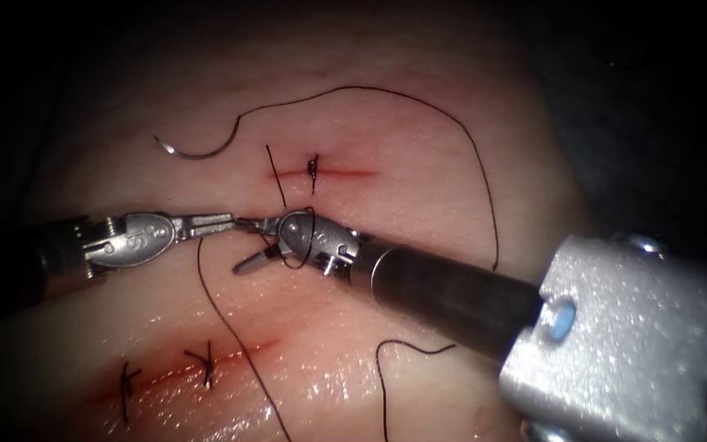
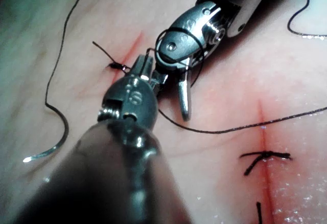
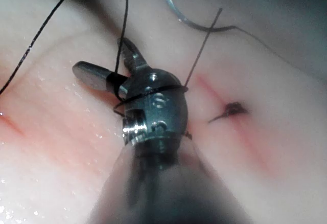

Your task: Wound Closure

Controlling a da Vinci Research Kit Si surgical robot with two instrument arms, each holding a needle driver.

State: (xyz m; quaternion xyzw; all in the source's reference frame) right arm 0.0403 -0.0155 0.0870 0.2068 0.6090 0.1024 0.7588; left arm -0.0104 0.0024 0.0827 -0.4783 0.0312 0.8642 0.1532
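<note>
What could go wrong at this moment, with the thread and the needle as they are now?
1. The thread is looped around the right claw, whose jaws are open; the loop may slip off or snag.
2. The left claw is shut on the thread beside the upper cut; a strong pull may strain the knot there.
3. The needle lies free on the tissue, left of that cut, held by neither tool; tension may drag it.

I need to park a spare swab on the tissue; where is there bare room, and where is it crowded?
Bare tissue lies inside the thread arc, right of the upper cut. Another patch lies between the needle, resting loose on the surface, and the left end effector. It is crowded where that meets the open right end effector, thread looped round it. The lower cut carries stitches.
</note>
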